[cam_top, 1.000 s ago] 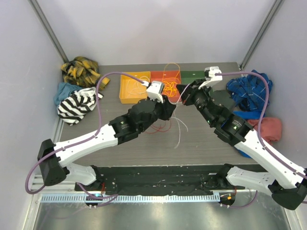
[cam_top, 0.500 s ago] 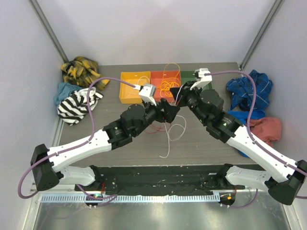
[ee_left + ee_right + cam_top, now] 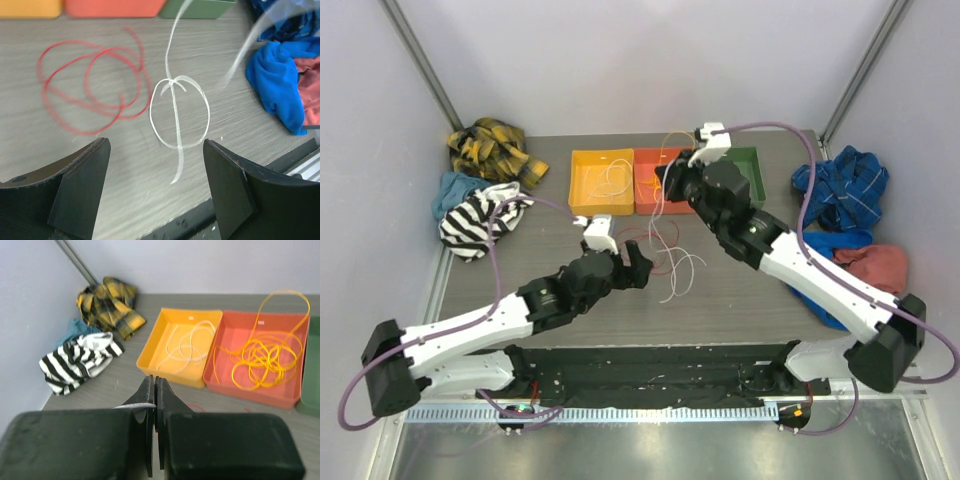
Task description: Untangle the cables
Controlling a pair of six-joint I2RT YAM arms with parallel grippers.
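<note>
The right pincer (image 3: 153, 385) pinches a white cable (image 3: 136, 405) tight; the left pincer (image 3: 155, 146) gapes wide, released, over a white loop (image 3: 175, 115).

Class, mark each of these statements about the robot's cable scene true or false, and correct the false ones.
1. The left pincer is open and holds nothing. True.
2. The right pincer is wide open. False: it is shut on a white cable.
3. The orange cable lies in the yellow tray. False: it lies in the red tray.
4. A red cable lies in loops on the table. True.
</note>
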